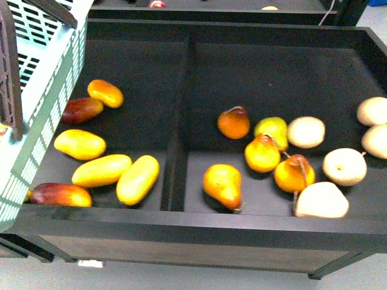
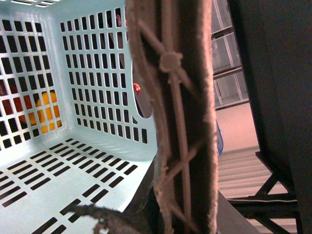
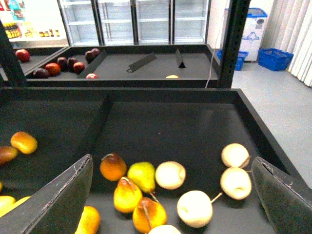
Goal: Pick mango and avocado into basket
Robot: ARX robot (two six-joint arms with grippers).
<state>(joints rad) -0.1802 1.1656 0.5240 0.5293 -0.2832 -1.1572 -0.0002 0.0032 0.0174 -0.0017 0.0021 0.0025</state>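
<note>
The light teal basket (image 1: 42, 54) is by the side of a black fruit bin (image 1: 199, 220), and its grey-brown handle (image 1: 11, 72) stands up. The mango (image 1: 101, 170) lies in the part of the bin next to the basket, very near the basket's wall. It is all yellow and long. Two more yellow mangoes (image 1: 138, 179) lie just beside it, one on each side. Dark red-and-orange mangoes (image 1: 82, 110) are near the basket too. Past the middle wall (image 1: 178, 133), farther from the basket, there are pears (image 1: 262, 153) and pale round fruits (image 1: 344, 167). The right pincer (image 3: 171, 163) hangs over those pears, well apart from the basket. Its two fingers (image 3: 63, 195) are spread wide and hold nothing. The left wrist view shows mostly the inside of the basket and its handle up close, so I cannot tell if the left pincer is open or closed.
</note>
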